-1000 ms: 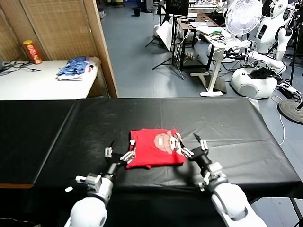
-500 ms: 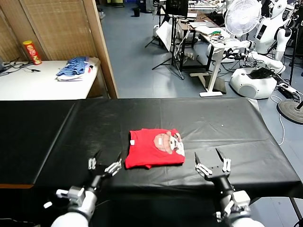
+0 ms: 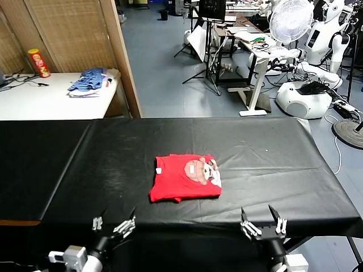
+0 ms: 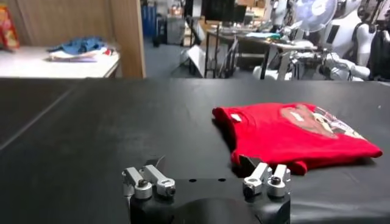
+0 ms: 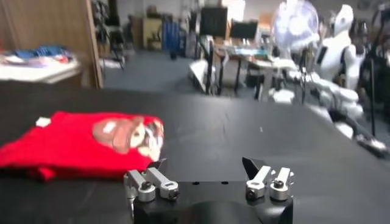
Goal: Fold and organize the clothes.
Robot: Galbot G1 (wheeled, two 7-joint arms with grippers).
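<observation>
The red T-shirt (image 3: pixel 185 178) lay folded into a compact rectangle near the middle of the black-covered table (image 3: pixel 272 153), its tan-and-white cartoon print (image 3: pixel 201 169) facing up on the half of the shirt toward the robot's right. Both grippers sat low at the table's near edge, well apart from the shirt and touching nothing. The left gripper (image 3: pixel 113 225) was off the shirt's near-left corner, its fingers spread wide and empty. The right gripper (image 3: pixel 262 224) was off the shirt's near-right side, jaws likewise spread wide with nothing between them. Beyond the shirt and to the left, on a white side table (image 3: pixel 51 102), rested a blue-and-white pile of garments (image 3: pixel 89 81) and a red-and-yellow canister (image 3: pixel 38 62).
</observation>
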